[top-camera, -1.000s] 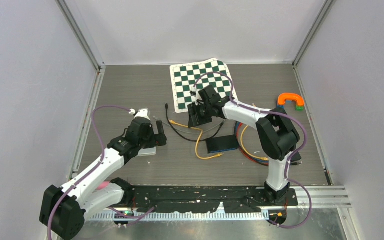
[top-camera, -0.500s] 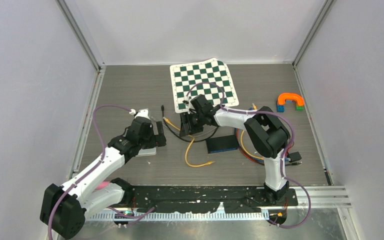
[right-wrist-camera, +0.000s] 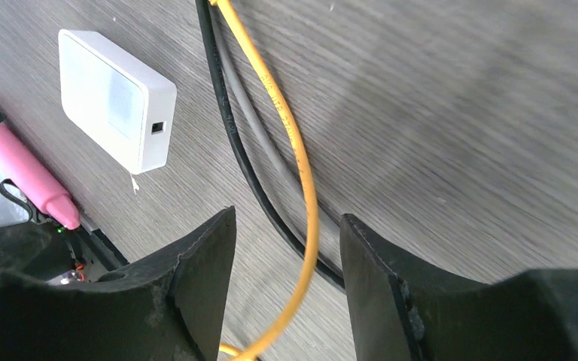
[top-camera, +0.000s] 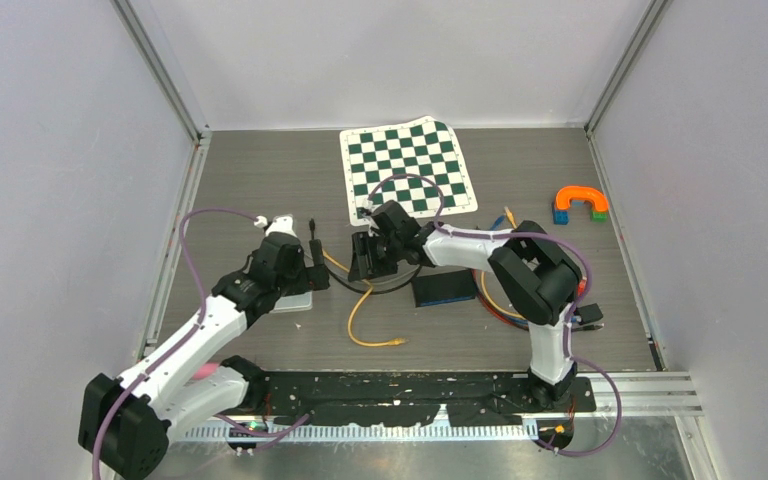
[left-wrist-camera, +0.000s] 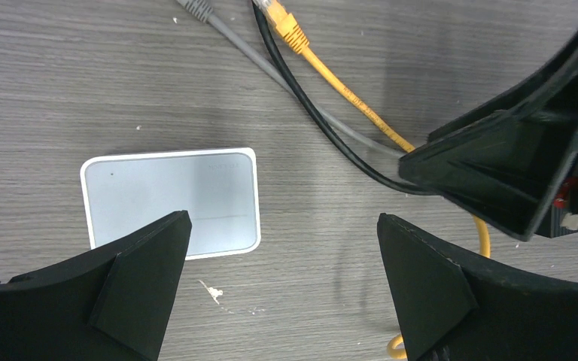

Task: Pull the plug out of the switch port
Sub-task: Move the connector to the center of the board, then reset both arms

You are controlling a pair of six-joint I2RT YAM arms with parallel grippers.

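Open tabletop is being shown along the left wall and in front of the checkered mat (top-camera: 408, 165), which is lying against the far edge of the table (top-camera: 260, 180). Both sides are being closed in by upright walls. The white switch (left-wrist-camera: 171, 197) is lying flat left of centre, with its edges free of the cables. An orange plug (left-wrist-camera: 286, 21) and a grey plug (left-wrist-camera: 196, 9) are lying loose on the wood beyond it, apart from it.

The left arm is being held low and stretched forward. The left gripper (left-wrist-camera: 282, 226) is being held wide apart, pointing down over the switch's near edge, with one finger overlapping the box in the wrist view.

The right arm is being bent across to the left. The right gripper (right-wrist-camera: 286, 218) is being held partly apart and is straddling the orange cable (right-wrist-camera: 302, 169), with a gap showing on either side of it. A black cable (right-wrist-camera: 224, 113) is running just beside.
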